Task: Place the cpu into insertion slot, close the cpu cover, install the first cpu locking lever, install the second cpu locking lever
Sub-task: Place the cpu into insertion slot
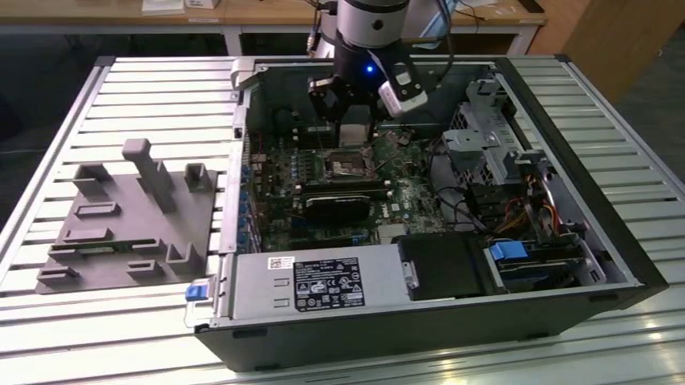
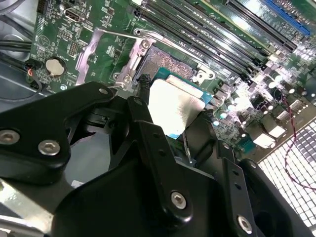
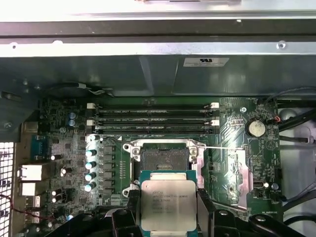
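Observation:
My gripper [image 1: 355,120] hangs inside the open computer case, above the motherboard's far part. It is shut on the cpu [image 3: 168,205], a flat square chip with a silver-grey top, held by two opposite edges between the black fingers [image 3: 132,210]. In the second wrist view the cpu [image 2: 173,103] hovers tilted just short of the insertion slot [image 2: 165,61]. The insertion slot [image 3: 165,159] lies open with its dark centre bare. The cpu cover [image 3: 236,170] is swung open beside the slot, a silver frame [image 2: 101,49]. A thin locking lever [image 3: 222,147] sticks out across the board.
Long black memory slots [image 3: 153,118] run beside the socket. A black block [image 1: 340,205] lies on the board nearer the power supply [image 1: 310,281]. A drive cage [image 1: 487,140] and cables fill the exterior view's right. A grey fixture tray [image 1: 128,216] sits outside the case.

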Tool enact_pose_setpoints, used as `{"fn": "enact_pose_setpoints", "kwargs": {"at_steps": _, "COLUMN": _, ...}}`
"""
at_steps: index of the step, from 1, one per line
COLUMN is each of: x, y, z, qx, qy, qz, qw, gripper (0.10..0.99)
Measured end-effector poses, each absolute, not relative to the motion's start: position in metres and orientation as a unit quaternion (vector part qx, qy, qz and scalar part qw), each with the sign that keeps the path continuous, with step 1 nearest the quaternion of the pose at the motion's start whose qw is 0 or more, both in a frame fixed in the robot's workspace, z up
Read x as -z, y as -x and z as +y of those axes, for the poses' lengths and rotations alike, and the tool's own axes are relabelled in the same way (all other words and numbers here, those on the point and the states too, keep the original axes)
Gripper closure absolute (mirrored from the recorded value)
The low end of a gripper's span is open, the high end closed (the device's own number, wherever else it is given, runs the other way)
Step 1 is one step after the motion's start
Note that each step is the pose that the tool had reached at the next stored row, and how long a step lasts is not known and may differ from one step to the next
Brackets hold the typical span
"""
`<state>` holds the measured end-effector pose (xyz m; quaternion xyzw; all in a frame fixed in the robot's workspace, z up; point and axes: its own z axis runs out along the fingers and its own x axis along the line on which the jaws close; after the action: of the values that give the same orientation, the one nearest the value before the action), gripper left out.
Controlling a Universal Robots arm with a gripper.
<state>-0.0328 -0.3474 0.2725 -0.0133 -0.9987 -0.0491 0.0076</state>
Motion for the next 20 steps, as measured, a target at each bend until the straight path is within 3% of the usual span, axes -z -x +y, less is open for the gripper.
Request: {"fn": "enact_pose_setpoints", "kwargs": {"at_steps": 20, "x": -0.2651, "y": 0.0328, "z": -0.3474, "qx": 0.050, "qy": 0.165, "qz": -0.985, "qw": 0.000, "gripper": 0.549}}
